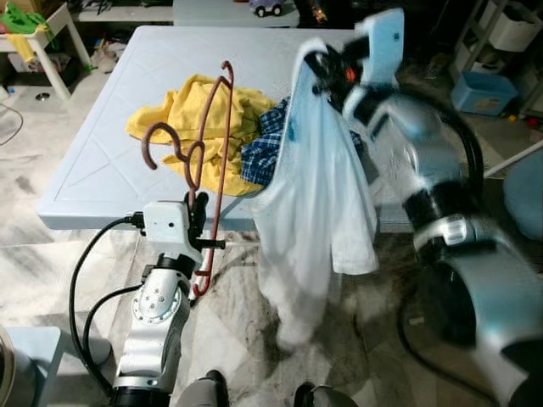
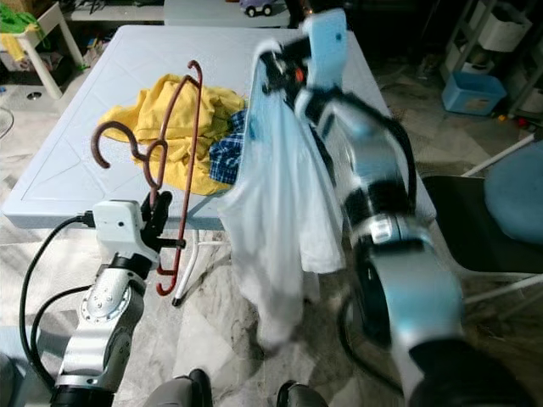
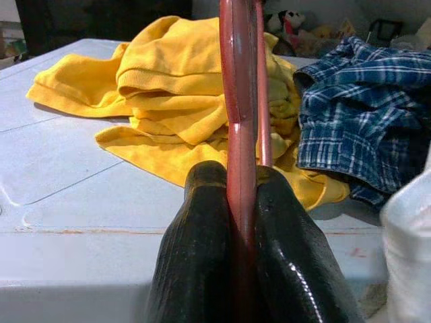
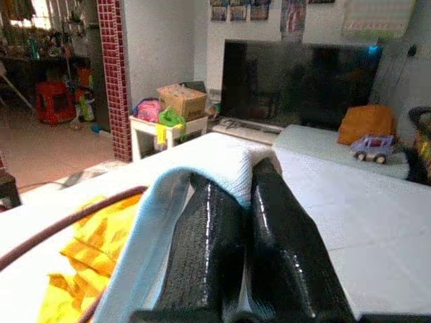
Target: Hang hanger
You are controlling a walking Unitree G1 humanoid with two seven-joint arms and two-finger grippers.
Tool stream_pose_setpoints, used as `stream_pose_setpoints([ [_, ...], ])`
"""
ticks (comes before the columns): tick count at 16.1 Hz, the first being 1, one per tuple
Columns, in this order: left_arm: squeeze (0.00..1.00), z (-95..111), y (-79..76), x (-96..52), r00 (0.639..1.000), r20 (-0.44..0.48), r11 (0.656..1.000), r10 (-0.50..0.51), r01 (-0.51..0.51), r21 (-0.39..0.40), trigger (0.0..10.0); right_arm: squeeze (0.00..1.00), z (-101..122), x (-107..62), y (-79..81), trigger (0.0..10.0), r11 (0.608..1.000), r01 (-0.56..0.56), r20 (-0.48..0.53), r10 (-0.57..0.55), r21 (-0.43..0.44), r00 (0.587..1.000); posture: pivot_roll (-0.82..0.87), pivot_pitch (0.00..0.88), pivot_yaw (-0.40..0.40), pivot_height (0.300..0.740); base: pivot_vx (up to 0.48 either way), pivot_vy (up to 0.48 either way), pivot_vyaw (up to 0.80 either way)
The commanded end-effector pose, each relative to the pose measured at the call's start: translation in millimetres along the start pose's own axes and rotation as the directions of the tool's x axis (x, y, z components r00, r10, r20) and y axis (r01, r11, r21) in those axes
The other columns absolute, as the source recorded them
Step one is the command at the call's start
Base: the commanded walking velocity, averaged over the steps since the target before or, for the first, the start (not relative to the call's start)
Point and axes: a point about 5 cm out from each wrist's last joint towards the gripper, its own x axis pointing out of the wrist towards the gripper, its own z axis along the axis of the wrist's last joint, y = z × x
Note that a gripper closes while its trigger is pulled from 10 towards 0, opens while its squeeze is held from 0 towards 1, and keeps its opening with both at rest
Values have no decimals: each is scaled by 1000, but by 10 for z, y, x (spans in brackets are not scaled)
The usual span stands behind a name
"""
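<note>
A brown-red hanger (image 1: 208, 161) stands upright in front of the table's near edge, its hook curling left. My left gripper (image 1: 198, 214) is shut on its frame just below the hook, and the two black fingers (image 3: 202, 269) pinch it in the left wrist view. My right gripper (image 1: 316, 66) is raised over the table and is shut on the collar of a pale blue-white shirt (image 1: 314, 195), which hangs down past the table edge to the right of the hanger. The cloth (image 4: 202, 171) is folded over the fingertips (image 4: 283, 235) in the right wrist view.
On the light blue table (image 1: 127, 102) lie a yellow garment (image 1: 191, 114) and a blue plaid shirt (image 1: 263, 148). A blue bin (image 1: 482, 91) and shelves stand at the right, a small white table (image 1: 42, 42) at the far left. Marble floor lies below.
</note>
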Motion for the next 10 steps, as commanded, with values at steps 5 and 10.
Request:
stream_pose_setpoints([
  [5,0,-3,56,-37,999,-21,999,28,-27,37,10000,0,1088,210,-40,1176,929,240,262,-166,-282,951,116,197,-53,740,0,0,0],
  [10,0,-6,82,-111,998,-22,997,62,-61,50,10000,0,1716,-6,-117,9765,746,491,575,-178,-450,798,120,215,-61,740,0,0,0],
])
